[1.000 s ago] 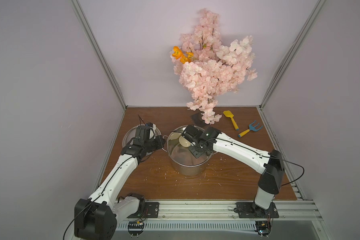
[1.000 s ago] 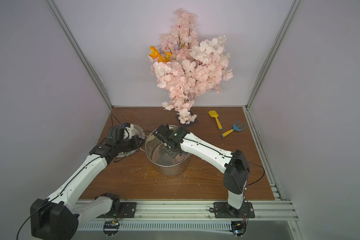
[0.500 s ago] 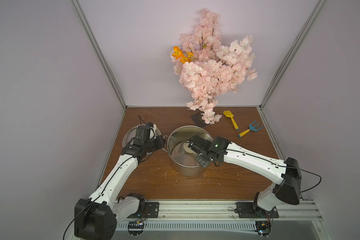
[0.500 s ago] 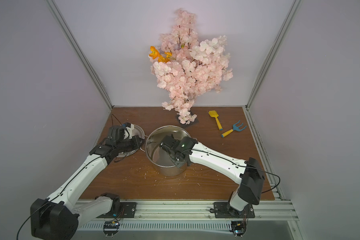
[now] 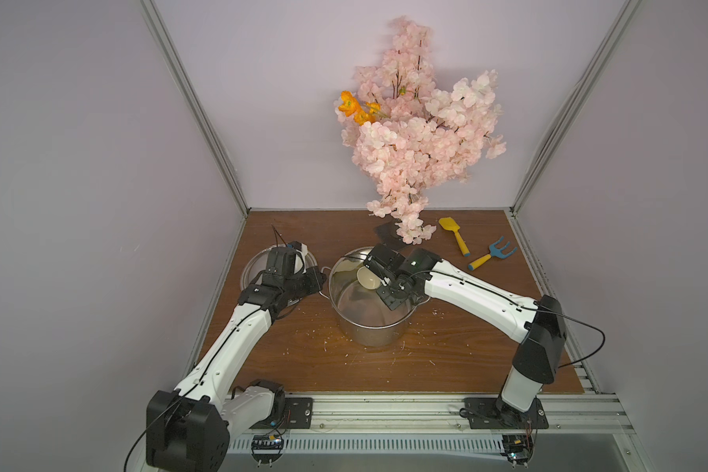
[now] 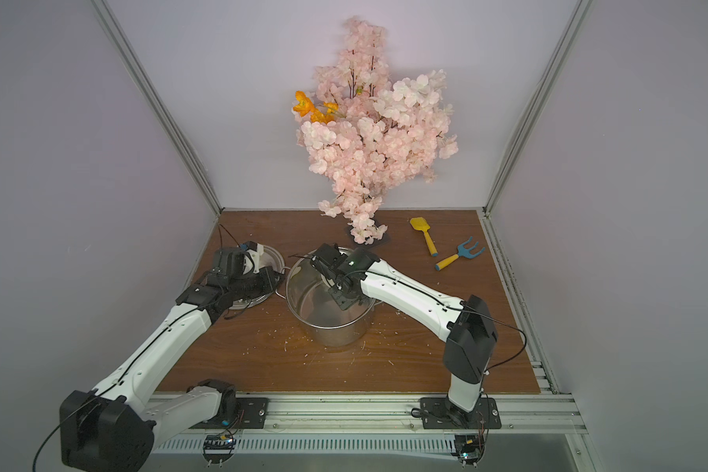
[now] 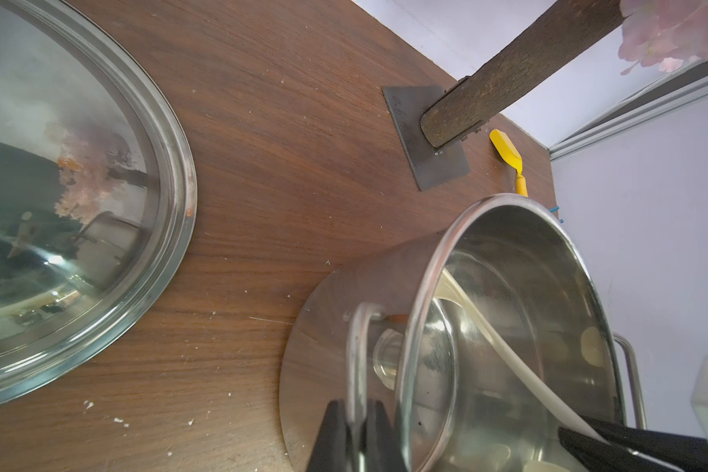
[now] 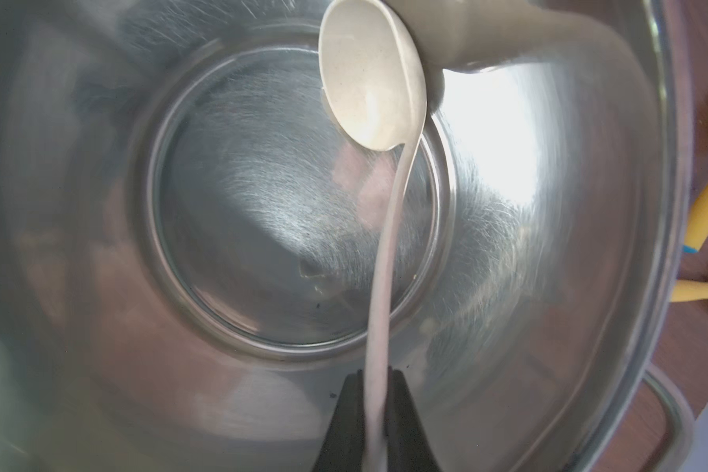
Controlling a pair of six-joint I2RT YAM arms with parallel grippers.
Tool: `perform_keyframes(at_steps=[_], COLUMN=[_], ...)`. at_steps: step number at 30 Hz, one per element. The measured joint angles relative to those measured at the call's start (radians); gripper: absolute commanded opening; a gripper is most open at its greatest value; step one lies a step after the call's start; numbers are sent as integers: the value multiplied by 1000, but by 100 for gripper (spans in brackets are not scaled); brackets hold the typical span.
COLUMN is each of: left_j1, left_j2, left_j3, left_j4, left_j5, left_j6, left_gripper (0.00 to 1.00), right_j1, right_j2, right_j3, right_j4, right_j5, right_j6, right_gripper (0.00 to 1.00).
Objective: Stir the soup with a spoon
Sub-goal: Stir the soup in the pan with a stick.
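Right wrist view, looking straight down into the pot (image 8: pixel 78 245): spoon (image 8: pixel 387 245) pinched by its slim handle in the right end effector (image 8: pixel 375 386), closed narrow on it, with the round bowl down inside, near the far wall. No distinct soup to be seen, only bare shiny steel and reflections. In a top view, pot standing about mid-desk (image 5: pixel 426 351), with the cream bowl of the spoon showing below the rim. In the left wrist view, left end effector (image 7: pixel 358 412) clamped shut on the pot's near loop handle (image 7: pixel 354 355), apparently to steady it.

Judged as mid-stir. To do it well:
- Sweep the bowl in smooth circles low in the pot and stay off the wall.
- Hold the handle at one angle so it cannot twist in the grip.
- Leave the left clamp on so the pot cannot slide or spin.
- Mind the rim with the right wrist.

Further out:
- Lid (image 7: pixel 182 175) lying flat just beside the pot.
- Yellow shovel (image 5: pixel 455 237) and blue rake (image 5: pixel 487 258) close together on the right.
- Blossom branch (image 5: pixel 417 135) at the back.

Hard to make out:
- Cannot tell whether the bowl touches wall or bottom, since a reflection doubles it.
- Cannot tell whether any liquid lies in the pot.
- Grip point on the spoon handle hidden under the arm in both top views.
- Far loop handle cut off at the frame edge in the right wrist view.
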Motion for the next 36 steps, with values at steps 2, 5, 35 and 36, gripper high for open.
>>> perform_keyframes(at_steps=[2, 5, 35, 36], left_j1=[0, 0, -2, -2], left_j2=[0, 0, 0, 0], left_j3=[0, 0, -1, -1], left_j4=[0, 0, 1, 0], left_j5=[0, 0, 12, 13], left_j6=[0, 0, 5, 7], left_gripper=[4, 4, 22, 23], right_j1=[29, 81, 48, 59], right_j2=[10, 8, -49, -52], right_j3=[15, 12, -23, -30], right_j4=[4, 14, 37, 44], right_j5=[-7, -12, -7, -11], right_j6=[-4, -3, 5, 8], right_gripper=[0, 0, 0, 0])
